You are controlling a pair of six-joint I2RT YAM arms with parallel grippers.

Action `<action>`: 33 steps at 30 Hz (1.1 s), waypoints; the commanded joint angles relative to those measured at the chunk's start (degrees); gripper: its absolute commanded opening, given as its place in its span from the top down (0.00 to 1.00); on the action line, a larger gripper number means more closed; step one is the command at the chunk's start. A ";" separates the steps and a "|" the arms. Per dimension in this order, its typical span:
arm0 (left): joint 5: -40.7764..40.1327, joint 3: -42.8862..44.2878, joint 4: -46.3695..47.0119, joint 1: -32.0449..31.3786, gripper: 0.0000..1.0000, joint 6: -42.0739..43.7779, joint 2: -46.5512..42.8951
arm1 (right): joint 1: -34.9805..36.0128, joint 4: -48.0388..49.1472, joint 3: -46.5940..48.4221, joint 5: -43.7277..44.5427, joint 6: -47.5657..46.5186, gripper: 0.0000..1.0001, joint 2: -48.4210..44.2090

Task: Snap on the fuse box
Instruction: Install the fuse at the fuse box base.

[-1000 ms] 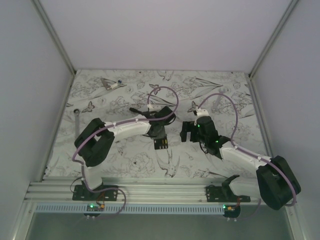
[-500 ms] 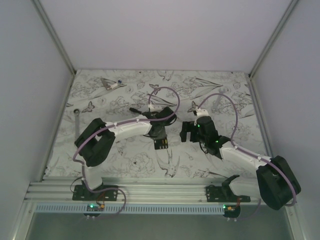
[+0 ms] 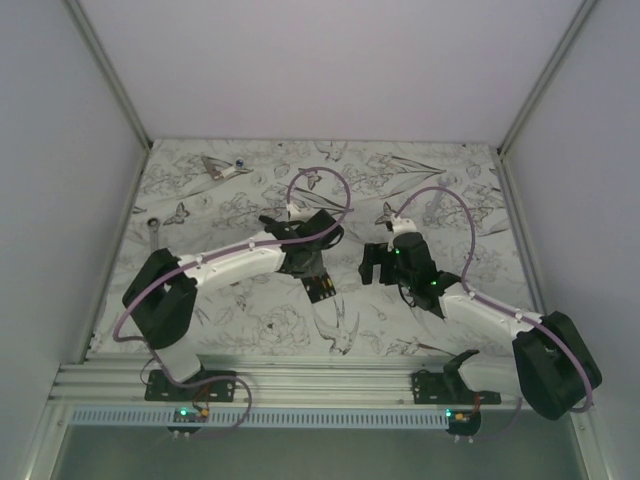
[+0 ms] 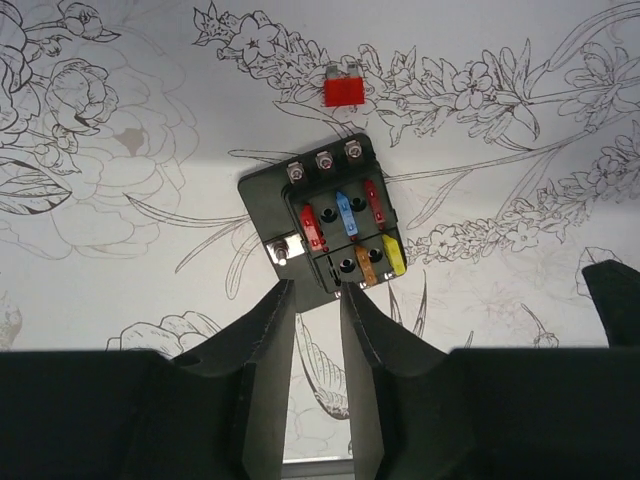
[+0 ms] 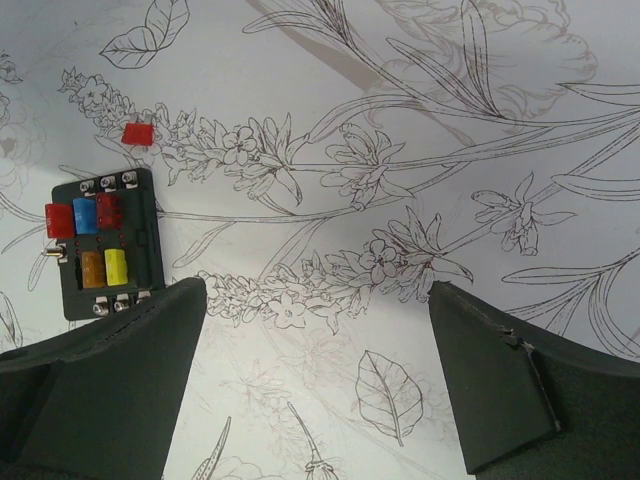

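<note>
The fuse box (image 4: 325, 225) is a black square block with red, blue, orange and yellow fuses in its slots, lying flat on the floral table. It also shows in the top view (image 3: 321, 290) and the right wrist view (image 5: 100, 243). My left gripper (image 4: 318, 290) hovers at the box's near edge, its fingers (image 4: 272, 335) a narrow gap apart with nothing between them; it also shows in the top view (image 3: 306, 263). My right gripper (image 5: 315, 290) is wide open and empty, to the right of the box, seen from above (image 3: 378, 264).
A loose red fuse (image 4: 343, 90) lies just beyond the box, also in the right wrist view (image 5: 137, 134). A black handle (image 3: 270, 220) sticks out behind the left wrist. A wrench (image 3: 153, 240) lies at the left edge and a small tool (image 3: 222, 168) at the back left.
The left arm's elbow has swung down and to the left, stretching the arm out, while its gripper stays by the fuse box. The right arm has not moved.
</note>
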 commanded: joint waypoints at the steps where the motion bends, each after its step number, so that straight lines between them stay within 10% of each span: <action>1: -0.11 -0.76 -2.93 -0.04 0.71 1.25 -0.94 | -0.40 1.77 0.61 -0.98 -0.91 0.00 -0.28; 6: 2.09 -3.73 -2.72 2.56 0.69 2.28 -4.34 | 0.71 1.11 3.23 -6.38 -3.25 0.02 2.50; 14: 5.04 -14.90 -0.09 11.10 0.30 5.37 -15.21 | 11.02 -8.91 17.26 -2.94 -6.61 0.18 12.89; 24: 15.10 -27.28 7.31 24.12 0.08 7.10 -22.00 | 19.48 -21.96 33.03 5.54 -5.83 0.47 25.19; 33: 18.13 -31.10 10.22 28.28 0.00 8.64 -23.64 | 22.76 -27.62 42.40 8.09 -4.82 0.60 33.19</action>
